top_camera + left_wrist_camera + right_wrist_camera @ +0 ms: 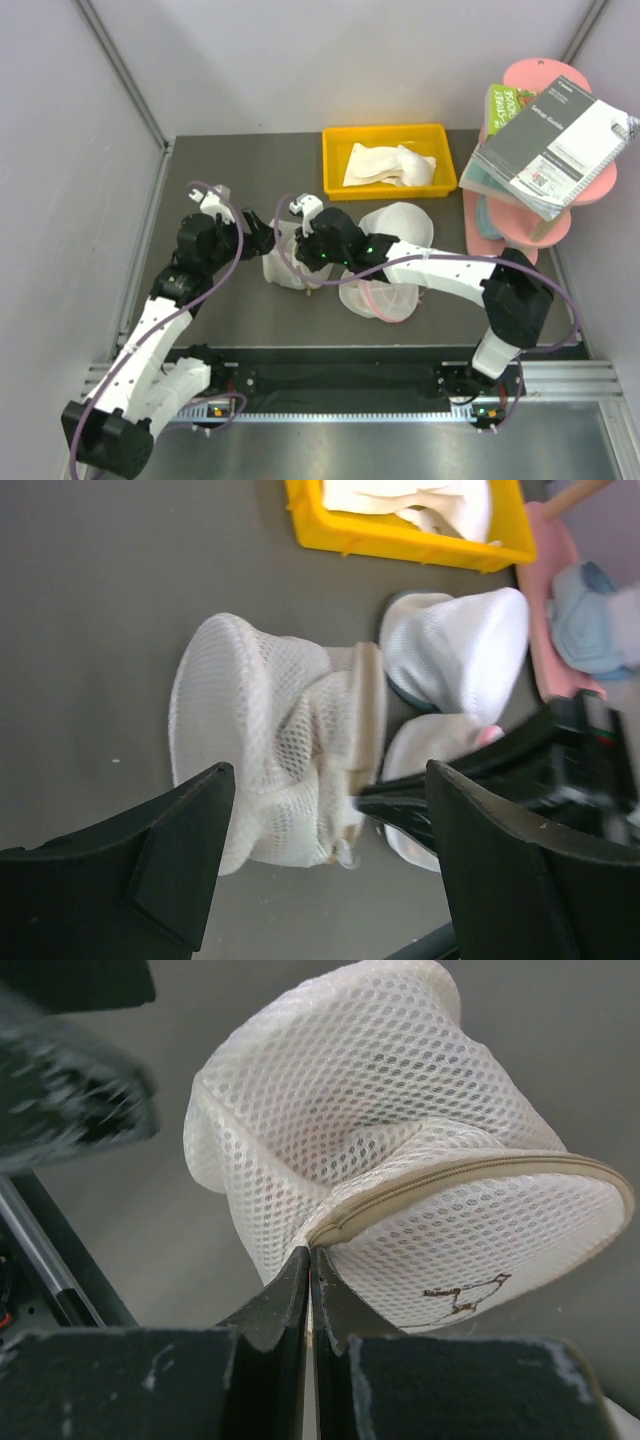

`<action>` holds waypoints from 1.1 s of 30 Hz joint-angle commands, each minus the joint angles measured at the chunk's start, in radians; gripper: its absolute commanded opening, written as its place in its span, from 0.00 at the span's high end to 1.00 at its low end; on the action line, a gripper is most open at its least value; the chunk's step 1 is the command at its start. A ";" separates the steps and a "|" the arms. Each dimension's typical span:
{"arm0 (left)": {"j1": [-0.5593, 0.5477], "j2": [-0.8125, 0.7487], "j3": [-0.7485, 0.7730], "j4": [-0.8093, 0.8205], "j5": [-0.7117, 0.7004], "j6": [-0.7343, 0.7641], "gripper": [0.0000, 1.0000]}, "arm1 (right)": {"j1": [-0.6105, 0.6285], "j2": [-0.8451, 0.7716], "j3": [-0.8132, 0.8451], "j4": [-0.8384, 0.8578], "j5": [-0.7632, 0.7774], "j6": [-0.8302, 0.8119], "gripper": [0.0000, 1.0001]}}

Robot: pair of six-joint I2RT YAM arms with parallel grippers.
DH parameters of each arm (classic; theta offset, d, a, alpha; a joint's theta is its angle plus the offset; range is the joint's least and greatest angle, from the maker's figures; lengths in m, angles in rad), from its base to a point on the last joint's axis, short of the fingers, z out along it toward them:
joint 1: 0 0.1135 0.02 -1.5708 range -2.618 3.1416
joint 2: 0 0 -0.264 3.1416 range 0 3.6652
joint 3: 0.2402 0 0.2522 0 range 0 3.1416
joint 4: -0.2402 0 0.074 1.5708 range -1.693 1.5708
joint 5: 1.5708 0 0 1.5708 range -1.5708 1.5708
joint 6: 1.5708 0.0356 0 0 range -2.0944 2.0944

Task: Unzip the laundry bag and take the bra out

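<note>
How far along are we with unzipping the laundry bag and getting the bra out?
Done: the right gripper is shut on the laundry bag at the end of its zipper. In hand: the left gripper is open, facing the bag, not gripping it. Left: the zipper looks closed along the visible rim, and no bra is out.

Top view: bright, even diffuse overhead light; faint soft shadows beneath arms on dark grey tabletop point(215, 310); mild sheen on metal strip point(400, 450) at bottom.
Left wrist view: white mesh laundry bag with beige rim point(270, 740) sharp at centre; black right arm point(570, 765) at right edge blurred.
Right wrist view: mesh crisp; dark shape point(70, 1090) upper left smeared.
</note>
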 commanded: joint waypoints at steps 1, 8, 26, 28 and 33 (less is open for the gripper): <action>0.003 -0.071 -0.055 0.046 0.114 -0.043 0.23 | 0.017 0.037 0.071 0.021 0.045 0.068 1.00; 0.003 -0.108 -0.155 0.058 0.195 -0.060 0.35 | 0.010 0.037 0.100 0.030 0.076 0.102 1.00; -0.007 -0.019 -0.268 0.268 0.278 -0.151 0.38 | 0.000 0.006 0.102 0.042 0.026 0.145 1.00; -0.015 0.006 -0.271 0.300 0.273 -0.152 0.39 | -0.003 0.006 0.100 0.044 0.018 0.146 1.00; -0.037 0.072 -0.268 0.311 0.237 -0.141 0.43 | -0.003 -0.003 0.096 0.049 -0.002 0.148 1.00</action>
